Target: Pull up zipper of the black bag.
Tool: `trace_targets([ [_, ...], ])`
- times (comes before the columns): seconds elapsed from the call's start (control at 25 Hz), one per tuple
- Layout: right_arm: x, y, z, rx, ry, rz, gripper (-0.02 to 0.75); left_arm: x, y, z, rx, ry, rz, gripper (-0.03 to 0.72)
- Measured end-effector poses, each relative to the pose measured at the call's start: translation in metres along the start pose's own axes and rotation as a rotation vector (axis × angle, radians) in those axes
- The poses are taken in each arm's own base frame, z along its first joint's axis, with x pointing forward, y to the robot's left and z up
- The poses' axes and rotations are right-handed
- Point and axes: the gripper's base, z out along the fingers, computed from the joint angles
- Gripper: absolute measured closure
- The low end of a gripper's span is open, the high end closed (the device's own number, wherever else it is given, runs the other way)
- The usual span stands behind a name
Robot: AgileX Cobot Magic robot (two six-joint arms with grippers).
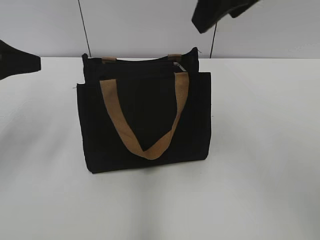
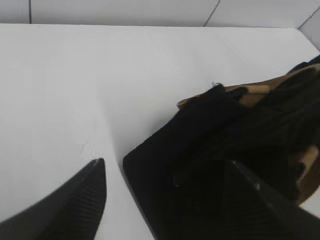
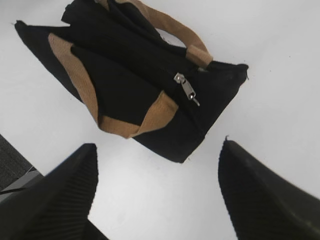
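Zipper [image 3: 186,89] on the black bag [image 1: 144,117] sat near one end of the top rim, and its small greyish metal pull was lying flat against the fabric in the right wrist view — clear of both fingers. The bag itself stood upright in the middle of the white table [image 1: 260,165], its front tan strap handle [image 1: 145,120] drooping down over the front panel in a long loop, while only the two stubs of the back handle poked up at the rim. The right gripper [image 3: 160,195] hung above the bag's right end with its two dark ribbed fingers spread wide, nothing between them, the bag's corner showing in the gap well below. In the exterior view it was just a dark shape at the top edge of the frame. The left gripper [image 2: 170,200] was off by the bag's left end, also parted and gripping nothing; one finger [image 2: 75,205] sat over bare table and the other blurred into the black fabric, though the exterior view showed it wasn't touching the bag.
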Motion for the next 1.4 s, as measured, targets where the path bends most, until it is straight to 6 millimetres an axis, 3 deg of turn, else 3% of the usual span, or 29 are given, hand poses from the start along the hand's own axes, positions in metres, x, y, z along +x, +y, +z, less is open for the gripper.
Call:
trace_targets([
  [0.12,0.022,0.007,-0.014,-0.002,0.011,0.003,0.174,-0.004,-0.008,-0.007,0.018,-0.023,-0.014,0.174],
  [0.32,0.074,0.023,-0.045,-0.003,0.018,0.034,0.174,-0.014,-0.031,-0.017,-0.028,-0.092,0.051,0.204],
  [0.56,0.131,0.037,-0.065,0.006,0.012,0.077,0.175,-0.014,-0.074,-0.007,-0.017,-0.121,0.076,0.222],
  [0.76,0.17,0.044,-0.082,0.055,-0.026,0.104,0.176,0.004,-0.102,0.008,-0.099,-0.125,0.141,0.265],
  [0.92,0.206,0.051,-0.092,0.075,-0.07,0.106,0.176,0.024,-0.111,0.021,-0.224,-0.111,0.215,0.271],
  [1.08,0.235,0.055,-0.087,0.082,-0.061,0.105,0.176,0.041,-0.112,0.026,-0.359,0.014,0.31,0.272],
  [1.24,0.259,0.059,-0.082,0.083,-0.065,0.104,0.176,0.06,-0.111,0.013,-0.517,0.291,0.314,0.272],
  [1.4,0.275,0.061,-0.078,0.083,-0.066,0.094,0.176,0.052,-0.141,-0.012,-0.303,0.462,0.259,0.27],
])
